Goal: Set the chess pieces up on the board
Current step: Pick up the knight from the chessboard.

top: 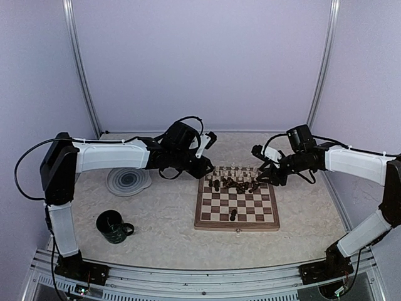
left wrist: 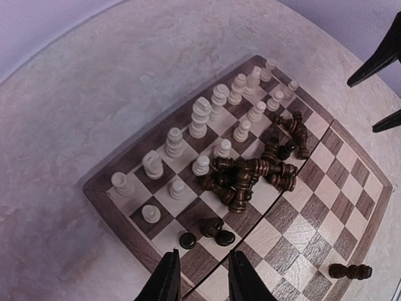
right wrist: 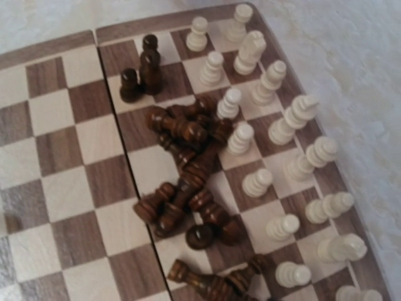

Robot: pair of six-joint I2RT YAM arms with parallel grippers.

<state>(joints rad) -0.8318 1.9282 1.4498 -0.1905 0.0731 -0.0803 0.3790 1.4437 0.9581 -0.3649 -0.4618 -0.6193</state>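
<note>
The wooden chessboard point(top: 216, 221) lies mid-table. Cream pieces point(left wrist: 202, 116) stand in two rows along its far edge, which also shows in the right wrist view point(right wrist: 294, 119). Dark pieces point(left wrist: 250, 175) lie in a heap just in front of them point(right wrist: 188, 163). Three dark pieces point(left wrist: 213, 229) stand near the board's left side. One dark piece point(top: 233, 215) lies alone on the near half. My left gripper point(left wrist: 203, 282) is open and empty, above the board's far left corner point(top: 202, 168). My right gripper point(top: 262, 178) hovers over the far right corner, its fingers point(left wrist: 376, 63) apart; its own view shows no fingers.
A dark green mug point(top: 113, 226) stands at the front left. A round grey swirl-patterned plate point(top: 128, 180) lies left of the board, under my left arm. Metal frame posts and lilac walls close the back and sides.
</note>
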